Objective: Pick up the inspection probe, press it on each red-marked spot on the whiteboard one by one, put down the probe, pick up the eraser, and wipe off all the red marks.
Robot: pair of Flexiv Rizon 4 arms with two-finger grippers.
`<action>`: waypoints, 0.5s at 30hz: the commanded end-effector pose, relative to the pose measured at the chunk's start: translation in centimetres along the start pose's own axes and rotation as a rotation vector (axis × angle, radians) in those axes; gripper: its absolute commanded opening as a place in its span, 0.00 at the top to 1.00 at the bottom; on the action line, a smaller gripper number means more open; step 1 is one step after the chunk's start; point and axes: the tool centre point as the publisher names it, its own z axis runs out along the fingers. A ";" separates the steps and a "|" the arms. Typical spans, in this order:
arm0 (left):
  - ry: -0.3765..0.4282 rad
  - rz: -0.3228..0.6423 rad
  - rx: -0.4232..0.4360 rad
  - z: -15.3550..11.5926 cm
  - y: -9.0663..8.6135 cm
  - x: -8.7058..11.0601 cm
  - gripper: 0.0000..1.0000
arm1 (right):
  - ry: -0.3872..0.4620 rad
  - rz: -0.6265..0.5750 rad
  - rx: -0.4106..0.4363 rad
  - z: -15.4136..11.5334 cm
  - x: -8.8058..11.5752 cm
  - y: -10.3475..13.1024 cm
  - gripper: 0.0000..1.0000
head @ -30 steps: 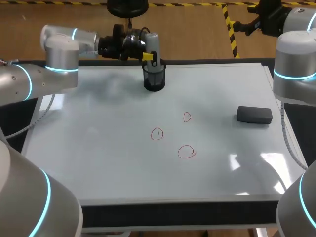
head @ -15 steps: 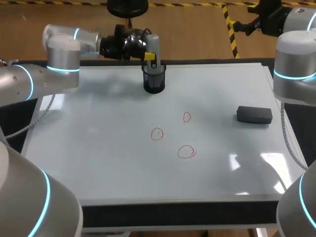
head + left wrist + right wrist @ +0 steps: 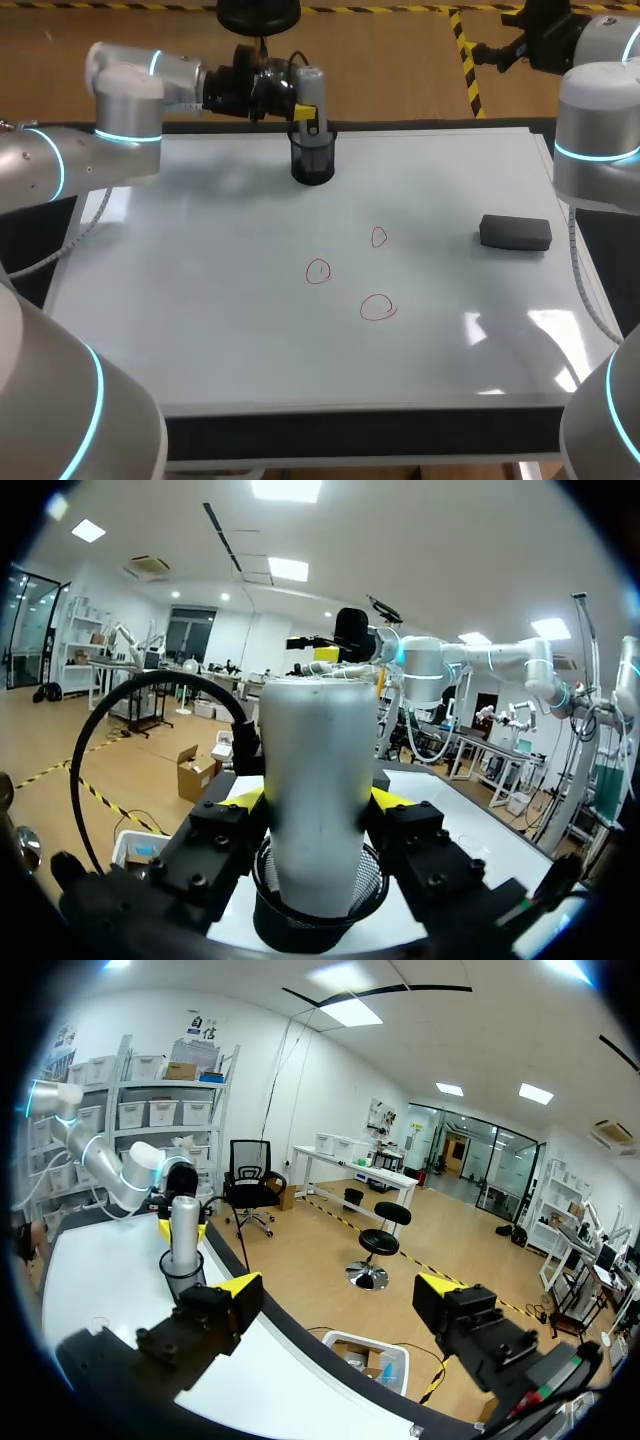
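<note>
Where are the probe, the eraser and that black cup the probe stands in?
probe (image 3: 309,88): head view, on its grey upper body.
eraser (image 3: 515,232): head view, middle of its dark top face.
black cup (image 3: 313,165): head view, on its mesh side wall.

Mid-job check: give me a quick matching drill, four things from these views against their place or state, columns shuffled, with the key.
Things:
1. inspection probe
2. eraser
3. red marks
4. right gripper

States:
A. open, holding nothing
B. drawn near the middle of the whiteboard
C. upright in the black mesh cup
D. lying flat by the board's right edge

Pairs: 1-C, 2-D, 3-B, 4-A
</note>
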 end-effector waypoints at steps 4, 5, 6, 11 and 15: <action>-0.010 0.064 -0.011 -0.1 -0.8 1.5 1.00 | 0.000 0.000 0.000 0.0 0.0 0.0 0.00; -0.012 0.072 -0.015 -0.2 -0.9 1.7 1.00 | 0.000 0.000 0.000 0.0 0.0 0.0 0.00; -0.014 0.081 -0.024 -0.2 -0.9 1.8 1.00 | 0.000 0.000 0.000 0.0 0.0 0.0 0.00; -0.041 0.114 -0.066 -0.2 -1.1 2.1 1.00 | 0.000 0.000 0.000 0.0 0.0 0.0 0.00; -0.062 0.137 -0.069 -0.5 -1.3 2.5 1.00 | 0.000 0.000 0.000 0.0 0.0 0.0 0.00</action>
